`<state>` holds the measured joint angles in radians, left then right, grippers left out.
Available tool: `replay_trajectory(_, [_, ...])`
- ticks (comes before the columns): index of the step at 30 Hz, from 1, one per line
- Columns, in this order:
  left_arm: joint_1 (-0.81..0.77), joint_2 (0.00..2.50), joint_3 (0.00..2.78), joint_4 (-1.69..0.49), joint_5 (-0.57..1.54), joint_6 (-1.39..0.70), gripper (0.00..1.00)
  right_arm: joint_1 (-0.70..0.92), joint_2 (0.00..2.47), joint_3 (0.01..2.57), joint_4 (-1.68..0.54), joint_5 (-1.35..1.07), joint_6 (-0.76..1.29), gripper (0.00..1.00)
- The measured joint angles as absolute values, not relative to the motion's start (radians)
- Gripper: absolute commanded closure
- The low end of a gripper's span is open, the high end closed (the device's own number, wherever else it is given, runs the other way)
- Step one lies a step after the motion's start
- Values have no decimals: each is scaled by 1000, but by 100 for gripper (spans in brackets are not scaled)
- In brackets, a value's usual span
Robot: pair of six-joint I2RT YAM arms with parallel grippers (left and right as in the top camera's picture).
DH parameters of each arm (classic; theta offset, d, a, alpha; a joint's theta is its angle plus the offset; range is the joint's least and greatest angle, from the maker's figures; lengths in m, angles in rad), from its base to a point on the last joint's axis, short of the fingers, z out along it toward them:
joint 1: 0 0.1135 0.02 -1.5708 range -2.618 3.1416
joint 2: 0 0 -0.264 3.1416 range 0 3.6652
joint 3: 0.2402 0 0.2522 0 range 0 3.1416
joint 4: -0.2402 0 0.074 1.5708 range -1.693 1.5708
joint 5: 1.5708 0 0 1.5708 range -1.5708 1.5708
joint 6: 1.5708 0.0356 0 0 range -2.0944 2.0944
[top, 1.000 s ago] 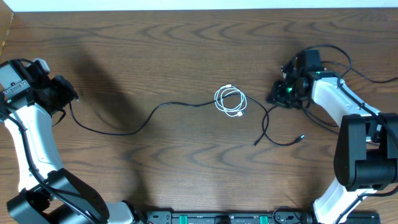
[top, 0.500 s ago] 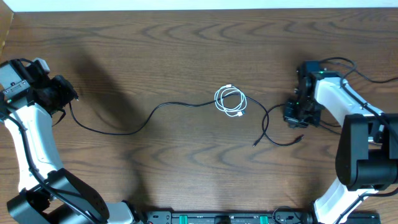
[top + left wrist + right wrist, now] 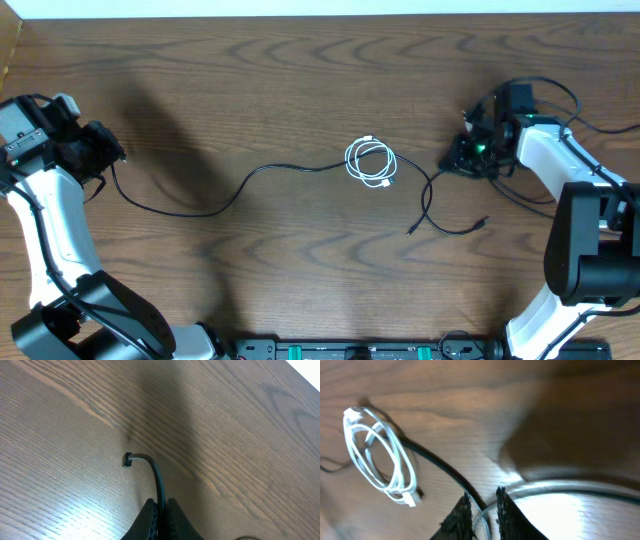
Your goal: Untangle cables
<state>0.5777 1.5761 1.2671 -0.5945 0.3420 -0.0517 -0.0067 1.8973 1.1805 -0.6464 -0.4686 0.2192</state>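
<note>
Far left of the table: my left gripper is clenched on the long black cable, just behind its plug (the plug sticks out past my fingertips). From there the cable runs right in a shallow wave to the white cable, coiled in small loops mid-table. Right side: my right gripper sits low at the second black cable, which curls toward the near edge. Fingers narrowly apart, cord running into the gap; whether I pinch it, cannot tell (wrist view blurred).
</note>
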Motion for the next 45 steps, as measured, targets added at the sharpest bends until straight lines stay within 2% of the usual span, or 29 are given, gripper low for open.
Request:
replay_trajectory(9, [578,1576,1267,-595,342,-52,93,113,1897,1180,-499,-373,413,85])
replay_trajectory(13, [578,1576,1267,-595,342,-52,92,149,1901,1180,-507,-302,472,87])
replay_trajectory(20, [578,1576,1267,-594,342,-52,92,160,1937,1187,-648,-219,509,97])
replay_trajectory(28, [578,1576,1267,-595,342,-52,92,154,1937,1202,-812,-159,512,99])
replay_trajectory(36, [578,1576,1267,-595,342,-52,92,68,1938,1201,-982,15,481,99])
replay_trajectory(45, [578,1576,1267,-594,342,-52,93,-177,1942,1201,-936,127,352,99])
